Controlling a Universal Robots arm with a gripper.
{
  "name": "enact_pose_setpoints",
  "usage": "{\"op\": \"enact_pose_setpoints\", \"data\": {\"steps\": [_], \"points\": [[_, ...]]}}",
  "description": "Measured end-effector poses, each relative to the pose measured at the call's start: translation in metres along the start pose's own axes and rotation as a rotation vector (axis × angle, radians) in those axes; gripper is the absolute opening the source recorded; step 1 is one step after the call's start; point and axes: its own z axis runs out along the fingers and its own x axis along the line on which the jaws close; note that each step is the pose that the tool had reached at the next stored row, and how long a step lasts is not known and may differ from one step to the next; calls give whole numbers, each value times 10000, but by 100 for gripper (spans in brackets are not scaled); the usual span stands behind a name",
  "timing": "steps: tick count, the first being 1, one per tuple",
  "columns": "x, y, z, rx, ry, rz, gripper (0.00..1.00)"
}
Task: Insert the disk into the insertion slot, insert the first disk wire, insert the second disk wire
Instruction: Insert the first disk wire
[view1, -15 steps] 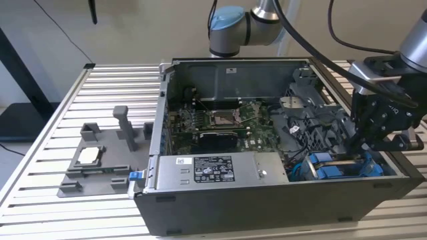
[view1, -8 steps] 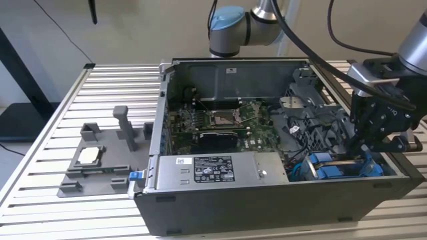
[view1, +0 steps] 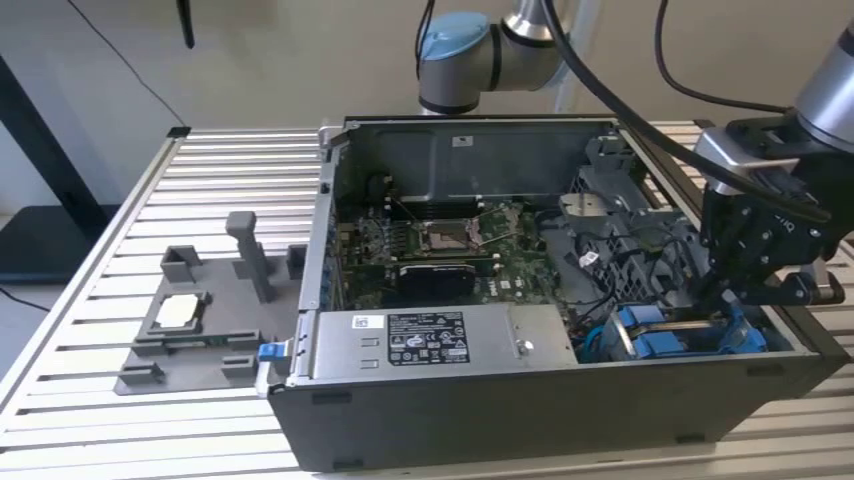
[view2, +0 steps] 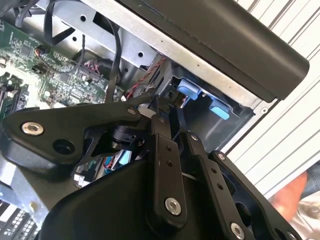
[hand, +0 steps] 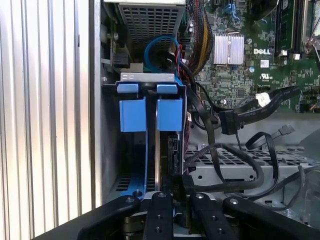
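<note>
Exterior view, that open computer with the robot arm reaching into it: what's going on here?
A robot arm is working inside an open black computer case. Its tool is down in one corner, right at the disk. The disk, in its blue bracket, already sits in the insertion slot. Several black wires lie loose beside it. I cannot tell whether any is plugged into the disk.

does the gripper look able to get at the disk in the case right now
Likely yes: the gripper hangs inside the open case right by the disk standing in its slot, and the loose black cables lie to one side, not across the gap.
</note>
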Motion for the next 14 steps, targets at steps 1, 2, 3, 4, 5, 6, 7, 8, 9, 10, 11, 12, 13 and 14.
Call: {"op": "enact_pose_setpoints", "data": {"steps": [1,2,3,4,5,6,7,8,9,10,11,12,13,14], "points": [[-3,0,1,0,-1,4,19],[-7,-1,2,1,-1,10,19],[-12,0,2,1,-1,17,19],[-17,-1,3,1,-3,23,19],[-21,0,3,1,-3,26,19],[-23,0,3,1,-2,29,19],[-25,0,3,1,-1,31,19],[-28,0,3,1,-1,33,19],[-30,0,3,2,-1,36,19],[-33,0,3,2,0,38,19],[-35,-1,5,2,0,41,19],[-35,-1,8,2,2,42,19],[-35,-1,13,3,8,44,19],[-35,-1,18,3,13,47,19]]}}
